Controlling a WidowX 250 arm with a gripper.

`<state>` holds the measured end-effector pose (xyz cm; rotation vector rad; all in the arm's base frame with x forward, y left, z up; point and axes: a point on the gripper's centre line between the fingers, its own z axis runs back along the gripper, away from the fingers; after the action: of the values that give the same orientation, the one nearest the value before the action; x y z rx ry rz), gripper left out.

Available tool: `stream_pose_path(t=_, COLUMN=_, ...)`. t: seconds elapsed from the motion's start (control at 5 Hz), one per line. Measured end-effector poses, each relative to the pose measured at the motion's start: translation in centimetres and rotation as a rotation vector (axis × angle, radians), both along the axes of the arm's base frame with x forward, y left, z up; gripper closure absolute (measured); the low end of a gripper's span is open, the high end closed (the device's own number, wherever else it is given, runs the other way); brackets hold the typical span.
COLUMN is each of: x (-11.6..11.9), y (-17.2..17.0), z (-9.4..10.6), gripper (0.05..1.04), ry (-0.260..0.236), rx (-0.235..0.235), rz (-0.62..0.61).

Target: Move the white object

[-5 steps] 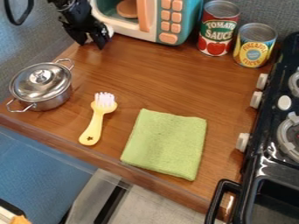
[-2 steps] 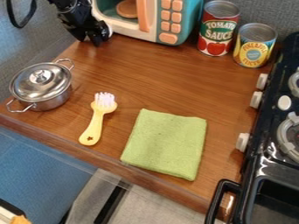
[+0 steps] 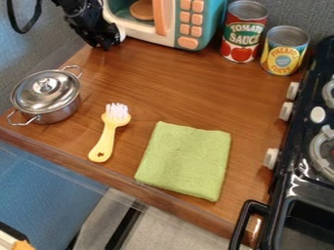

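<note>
Wooden table [image 3: 189, 83] had that white-bristled brush [image 3: 110, 125] untouched, gripper [image 3: 106, 44] was down at the table by the toy microwave instead, couldn't tell if spread or pinched

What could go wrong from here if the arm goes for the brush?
The gripper is beside the toy microwave, so a sideways swing might bump it. The brush lies between the lidded pot and the green cloth, so a wide approach could disturb either. Its handle points toward the near edge of the counter; a push that way might send it off.
</note>
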<state>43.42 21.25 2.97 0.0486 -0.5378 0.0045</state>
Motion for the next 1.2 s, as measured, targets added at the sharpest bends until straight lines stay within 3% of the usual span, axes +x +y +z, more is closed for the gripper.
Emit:
stream_pose_path(t=0.4, x=-1.0, y=-1.6, z=0.6, gripper=0.692, ry=0.011, rx=-0.024, rz=-0.022)
stream_pose_path(t=0.6, x=-3.0, y=-2.8, z=1.2, gripper=0.799, ry=0.047, rx=-0.051, rz=-0.036)
stream_pose_path(t=0.8, x=-6.1, y=-3.8, z=4.0, gripper=0.890, ry=0.059, rx=-0.037, rz=-0.044)
stream_pose_path(t=1.0, x=-10.1, y=-6.0, z=5.2, gripper=0.964, ry=0.156, rx=-0.014, rz=-0.064)
stream_pose_path(t=1.2, x=-12.6, y=-10.0, z=5.1, gripper=1.018, ry=0.273, rx=0.036, rz=-0.110)
